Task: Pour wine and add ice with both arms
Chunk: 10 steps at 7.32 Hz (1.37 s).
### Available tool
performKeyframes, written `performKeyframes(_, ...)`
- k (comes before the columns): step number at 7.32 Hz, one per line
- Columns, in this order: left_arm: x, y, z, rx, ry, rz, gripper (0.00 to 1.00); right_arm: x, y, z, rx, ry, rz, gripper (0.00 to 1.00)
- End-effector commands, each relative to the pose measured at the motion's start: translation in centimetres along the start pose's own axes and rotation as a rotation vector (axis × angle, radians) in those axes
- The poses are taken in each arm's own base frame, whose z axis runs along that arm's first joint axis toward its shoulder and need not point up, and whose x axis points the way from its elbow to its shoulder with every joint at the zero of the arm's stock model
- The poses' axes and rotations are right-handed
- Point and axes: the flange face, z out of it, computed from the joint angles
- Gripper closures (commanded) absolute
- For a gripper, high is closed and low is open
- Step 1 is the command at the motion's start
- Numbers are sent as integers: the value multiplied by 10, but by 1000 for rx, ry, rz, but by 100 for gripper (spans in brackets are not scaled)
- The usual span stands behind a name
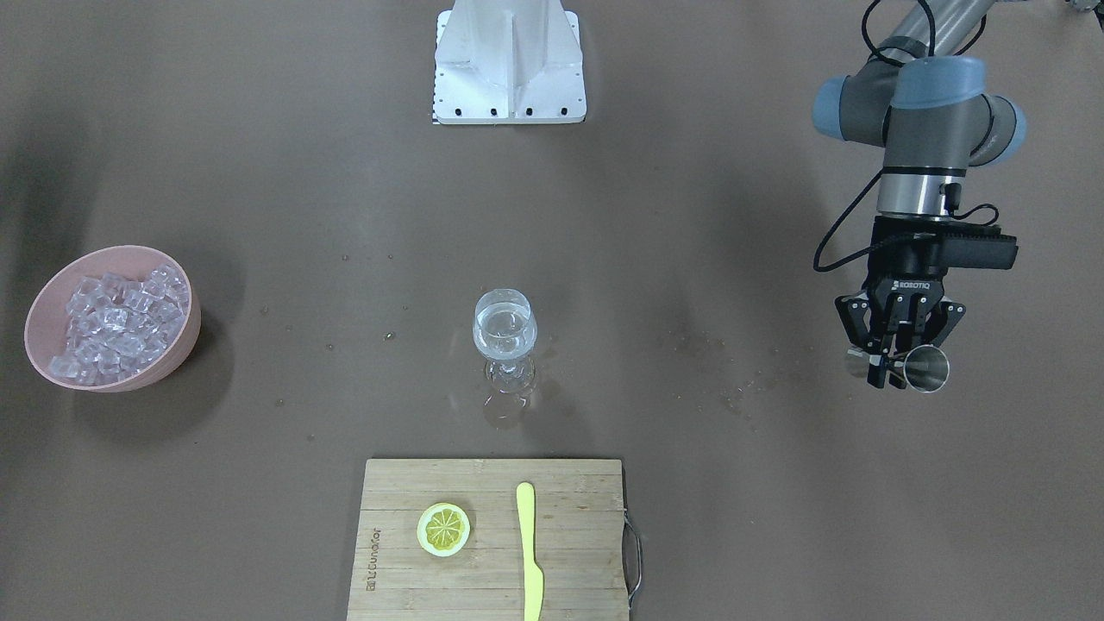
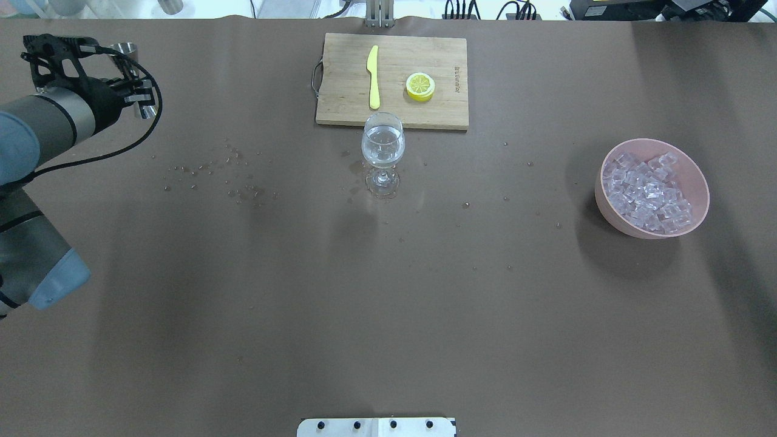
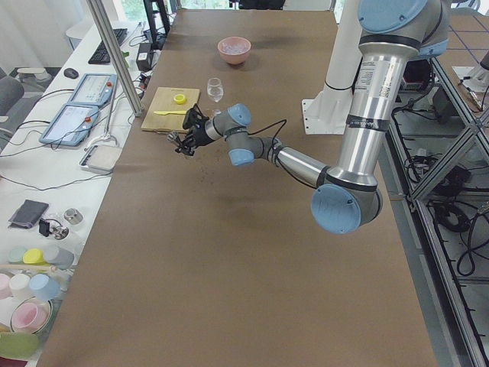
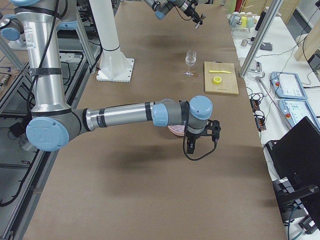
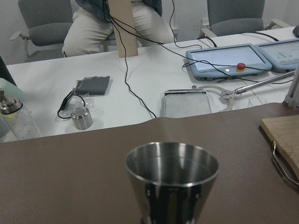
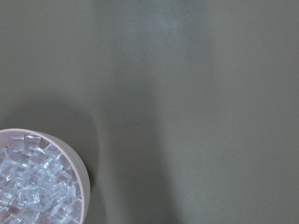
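Note:
The wine (image 1: pixel 504 335) is a clear liquid in a stemmed glass (image 2: pixel 382 149) at mid-table. The ice (image 1: pixel 116 323) is heaped in a pink bowl (image 2: pixel 698 182). It also shows in the right wrist view (image 6: pixel 32 186). My left gripper (image 1: pixel 897 366) is shut on a steel jigger (image 5: pixel 171 179), held upright above the table's left end, far from the glass. The jigger also shows in the overhead view (image 2: pixel 125 48). My right gripper (image 4: pixel 192 145) hangs beside the bowl and shows only in the exterior right view. It is open.
A wooden cutting board (image 1: pixel 569 561) with a lemon slice (image 1: pixel 444 529) and a yellow knife (image 1: pixel 529 552) lies just beyond the glass. Droplets (image 2: pixel 230 176) speckle the table between the jigger and the glass. The white arm mount (image 1: pixel 509 60) stands at the robot side.

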Motion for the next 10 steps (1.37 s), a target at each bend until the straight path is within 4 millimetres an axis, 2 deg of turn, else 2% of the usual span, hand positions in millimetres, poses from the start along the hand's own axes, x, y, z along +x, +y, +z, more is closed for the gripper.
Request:
performKeyframes(1,-15,31,-3,111,-87,-43,100,-2,1,0,0,0,-2,0)
performKeyframes(3,-3,58,-2,171,-126,-40,100,-3,1,1,-2,0,-4,0)
performKeyframes(5,-7,77,17,201,-171,-67,100,-4,1,3,-5,1,-7,0)
performKeyframes(6,1,85,19,238,-180,-58,100,-4,1,3,-6,2,-6,0)
performKeyframes(8,-2,105,27,279,-215,-55,100,-4,1,6,-10,3,-8,0)
performKeyframes(10,8,121,27,314,-219,-40,100,-4,1,8,-14,6,-7,0)
